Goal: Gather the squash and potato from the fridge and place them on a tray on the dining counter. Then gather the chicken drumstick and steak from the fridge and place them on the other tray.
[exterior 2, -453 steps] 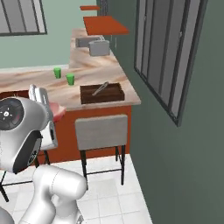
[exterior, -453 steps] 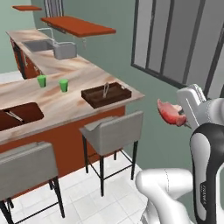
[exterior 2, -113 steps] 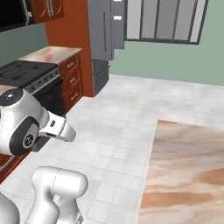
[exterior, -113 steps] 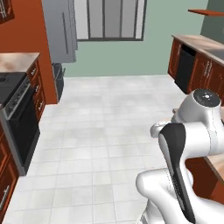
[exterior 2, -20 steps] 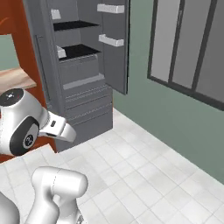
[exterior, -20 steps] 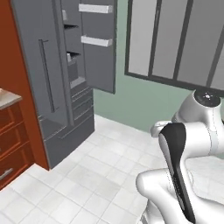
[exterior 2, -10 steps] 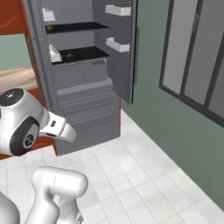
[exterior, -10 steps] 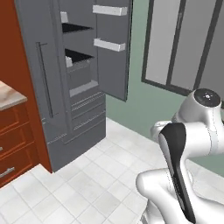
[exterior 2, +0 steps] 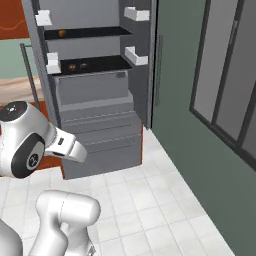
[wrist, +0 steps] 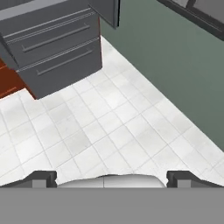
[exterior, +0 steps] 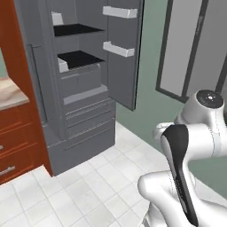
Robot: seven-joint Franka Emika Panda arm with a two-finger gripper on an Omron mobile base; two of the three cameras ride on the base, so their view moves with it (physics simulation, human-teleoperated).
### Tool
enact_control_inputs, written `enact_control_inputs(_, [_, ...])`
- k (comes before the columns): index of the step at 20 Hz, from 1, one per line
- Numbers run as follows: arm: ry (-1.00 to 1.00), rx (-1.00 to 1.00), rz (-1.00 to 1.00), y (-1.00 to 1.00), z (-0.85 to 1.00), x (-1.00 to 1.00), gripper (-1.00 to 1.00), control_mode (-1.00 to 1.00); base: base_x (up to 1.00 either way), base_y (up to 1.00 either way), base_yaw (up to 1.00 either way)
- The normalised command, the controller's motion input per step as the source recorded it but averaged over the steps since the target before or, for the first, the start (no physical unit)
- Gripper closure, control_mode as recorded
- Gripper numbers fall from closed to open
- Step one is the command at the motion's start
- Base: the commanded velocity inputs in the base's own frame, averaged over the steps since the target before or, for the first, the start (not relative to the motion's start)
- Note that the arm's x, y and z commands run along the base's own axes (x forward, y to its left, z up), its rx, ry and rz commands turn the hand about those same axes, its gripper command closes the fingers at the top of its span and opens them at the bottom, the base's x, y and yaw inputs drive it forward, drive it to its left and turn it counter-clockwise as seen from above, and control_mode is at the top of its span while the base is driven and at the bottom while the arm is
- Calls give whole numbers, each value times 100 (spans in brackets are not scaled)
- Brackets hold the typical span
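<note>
- The floor (wrist: pixel 109 127) under me is pale square tile, running up to a grey-green wall (exterior 2: pixel 175 130) with a dark-framed window (exterior 2: pixel 227 85) on the right side of the room.
- To the left stand red-brown cabinets (exterior: pixel 17 142) with a strip of marbled wall counter (exterior: pixel 11 95) on top.
- The fridge (exterior: pixel 84 111) stands tall and upright between those cabinets and the wall, its long axis vertical, its open front turned towards me and a little to my right.
- Its right door (exterior: pixel 126 53) is swung wide open, edge-on to me, with two white door bins (exterior: pixel 119 48) on its inner face; a long vertical bar handle (exterior: pixel 37 84) runs down the left door, which is open too.
- Inside are two black shelves (exterior 2: pixel 87 62) and stacked grey drawers (exterior 2: pixel 97 130) below.
- In the right base view I see small roundish things on the shelves: an orange-brown lump (exterior 2: pixel 62 33) on the upper one, and two dark lumps (exterior 2: pixel 77 65) on the lower one. They are too small for me to name.
- My gripper (wrist: pixel 111 178) hangs over bare tile with its two finger tips (wrist: pixel 41 178) spread wide apart and nothing between them.
- Against half a second ago, the fridge sits larger and nearer the middle of both base views; the whole picture has shifted, so my base has moved, not the fridge.
</note>
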Motion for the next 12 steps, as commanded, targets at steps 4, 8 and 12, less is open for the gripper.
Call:
enact_control_inputs(4, [0,0,0,0,0,0,-100,100,35,-60,33])
enact_control_inputs(8, [0,0,0,0,0,0,-100,100,32,-49,30])
enact_control_inputs(12, [0,0,0,0,0,0,-100,100,41,-24,26])
